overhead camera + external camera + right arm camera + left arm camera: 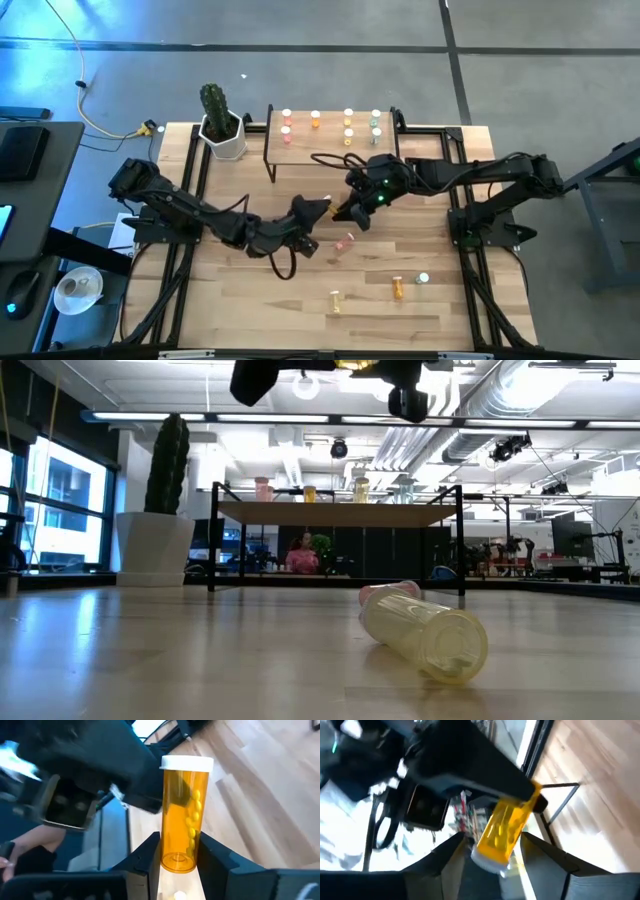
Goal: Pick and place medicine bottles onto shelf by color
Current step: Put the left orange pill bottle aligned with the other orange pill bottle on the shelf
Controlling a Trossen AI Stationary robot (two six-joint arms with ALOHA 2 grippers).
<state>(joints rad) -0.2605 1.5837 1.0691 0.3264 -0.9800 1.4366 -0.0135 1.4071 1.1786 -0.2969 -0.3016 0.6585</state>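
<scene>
- Roughly midway through sorting, judging by the count: eight or so medicine bottles [347, 125] already standing on the shelf [330, 145] at the far side, grouped in short columns, pinkish at the left, then orange, yellow, pale green at the right.
- Meeting mid-table, raised off the wood: left gripper [322, 210] and right gripper [352, 212] almost touching, an orange bottle [343, 211] between them.
- Clamping that orange bottle [185, 817] near its base, cap away: right gripper [179, 851], per the right wrist view.
- Bracketing the cap end of the same bottle [504, 833]: left gripper [492, 851], fingers apart on either side; contact not clear, looking like a handover underway.
- Lying loose on the near half of the table [240, 300]: pink bottle [346, 241], yellow bottle [335, 299], orange loose bottle [398, 288], green bottle [423, 278].
- Remaining, likely: placing the held bottle in the orange column, then four more pick-ups.
- Standing left of the shelf, untouched: cactus pot [222, 132].
</scene>
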